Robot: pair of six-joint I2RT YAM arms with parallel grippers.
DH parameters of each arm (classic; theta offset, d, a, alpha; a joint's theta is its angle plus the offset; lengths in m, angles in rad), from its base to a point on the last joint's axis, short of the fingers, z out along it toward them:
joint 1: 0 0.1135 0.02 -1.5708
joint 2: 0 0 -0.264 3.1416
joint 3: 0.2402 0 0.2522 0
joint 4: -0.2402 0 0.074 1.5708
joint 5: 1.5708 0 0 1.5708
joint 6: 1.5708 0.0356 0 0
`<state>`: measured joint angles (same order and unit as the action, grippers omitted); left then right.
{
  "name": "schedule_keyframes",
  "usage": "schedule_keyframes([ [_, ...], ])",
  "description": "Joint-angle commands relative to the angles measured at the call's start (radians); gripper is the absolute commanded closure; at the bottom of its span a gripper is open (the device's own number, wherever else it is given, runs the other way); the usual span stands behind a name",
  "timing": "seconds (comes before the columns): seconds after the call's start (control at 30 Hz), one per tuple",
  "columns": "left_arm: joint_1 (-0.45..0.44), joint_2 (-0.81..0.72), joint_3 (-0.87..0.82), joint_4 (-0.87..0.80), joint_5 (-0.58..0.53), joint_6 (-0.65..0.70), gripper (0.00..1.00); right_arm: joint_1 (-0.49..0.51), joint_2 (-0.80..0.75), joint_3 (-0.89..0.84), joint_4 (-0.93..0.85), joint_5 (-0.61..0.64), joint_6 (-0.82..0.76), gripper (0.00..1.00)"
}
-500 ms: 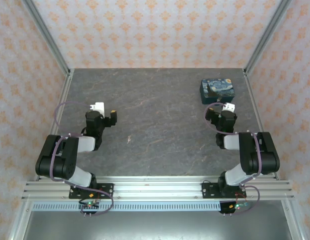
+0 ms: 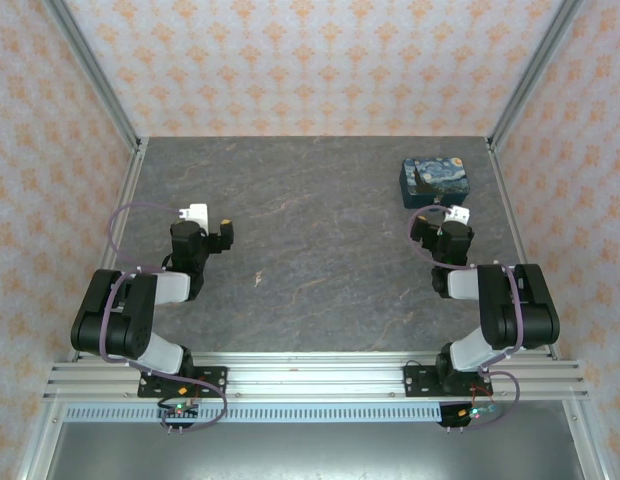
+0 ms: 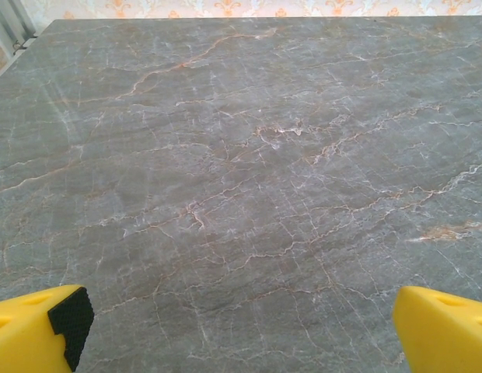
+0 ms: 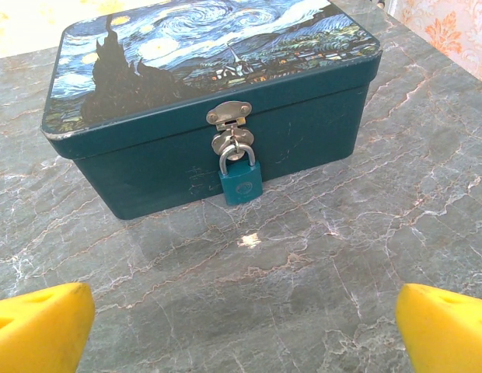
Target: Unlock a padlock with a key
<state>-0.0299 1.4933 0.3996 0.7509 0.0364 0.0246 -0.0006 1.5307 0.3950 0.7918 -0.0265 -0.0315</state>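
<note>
While both pairs of jaws hang released and empty over the marble bench [image 3: 241, 155], the right jaws face the teal padlock [image 4: 240, 183], hanging closed on the hasp [image 4: 229, 115] of a starry-night tin [image 4: 148, 155] at the bench's far right, likely to line up on it.

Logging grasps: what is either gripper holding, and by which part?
Nothing: left gripper and right gripper both stand open; padlock hangs untouched on the box.
</note>
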Motion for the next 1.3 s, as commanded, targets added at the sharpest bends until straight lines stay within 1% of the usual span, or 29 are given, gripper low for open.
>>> schedule_keyframes([
  [0.0,0.012,0.002,0.026,-0.007,-0.027,-0.006,0.00,0.001,-0.004,0.017,0.006,-0.008,-0.010,0.01],
  [0.03,0.012,0.000,0.025,-0.005,-0.015,-0.003,0.00,0.001,-0.006,0.016,0.008,-0.009,-0.011,0.01],
  [0.1,0.010,-0.023,0.047,-0.058,0.004,0.010,0.00,0.005,-0.028,0.000,0.031,0.041,0.004,0.01],
  [0.13,0.010,-0.047,0.074,-0.125,0.002,0.007,0.00,0.006,-0.083,-0.007,-0.005,0.070,0.013,0.01],
  [0.2,0.010,-0.079,0.150,-0.270,0.012,0.010,0.00,0.004,-0.203,0.029,-0.182,0.115,0.038,0.01],
  [0.27,0.010,-0.096,0.220,-0.395,0.027,0.017,0.00,-0.011,-0.279,0.093,-0.337,0.121,0.120,0.01],
  [0.37,0.010,-0.121,0.295,-0.503,0.040,-0.019,0.00,-0.033,-0.321,0.158,-0.442,0.108,0.217,0.01],
  [0.43,0.006,-0.130,0.347,-0.568,0.056,-0.059,0.00,-0.061,-0.312,0.229,-0.530,0.074,0.273,0.01],
  [0.5,0.003,-0.130,0.408,-0.641,0.079,-0.113,0.00,-0.090,-0.273,0.315,-0.606,0.033,0.311,0.01],
  [0.6,-0.007,-0.107,0.503,-0.732,0.093,-0.199,0.00,-0.145,-0.163,0.479,-0.737,-0.042,0.367,0.01],
  [0.7,-0.010,-0.061,0.609,-0.834,0.136,-0.271,0.00,-0.193,-0.029,0.644,-0.835,-0.126,0.411,0.01],
  [0.8,-0.014,-0.022,0.676,-0.874,0.182,-0.320,0.00,-0.240,0.117,0.802,-0.919,-0.204,0.459,0.01],
  [0.87,-0.025,-0.004,0.713,-0.896,0.190,-0.340,0.00,-0.267,0.212,0.910,-0.983,-0.246,0.481,0.01],
  [0.9,-0.028,0.005,0.730,-0.910,0.198,-0.346,0.00,-0.275,0.253,0.952,-1.008,-0.255,0.487,0.02],
  [0.97,-0.043,0.030,0.777,-0.956,0.206,-0.351,0.00,-0.288,0.330,1.042,-1.063,-0.253,0.488,0.04],
  [1.07,-0.060,0.057,0.820,-0.995,0.246,-0.347,0.00,-0.293,0.433,1.171,-1.138,-0.253,0.484,0.06],
  [1.27,-0.098,0.079,0.865,-1.022,0.282,-0.359,0.00,-0.292,0.661,1.469,-1.270,-0.392,0.493,0.14],
])
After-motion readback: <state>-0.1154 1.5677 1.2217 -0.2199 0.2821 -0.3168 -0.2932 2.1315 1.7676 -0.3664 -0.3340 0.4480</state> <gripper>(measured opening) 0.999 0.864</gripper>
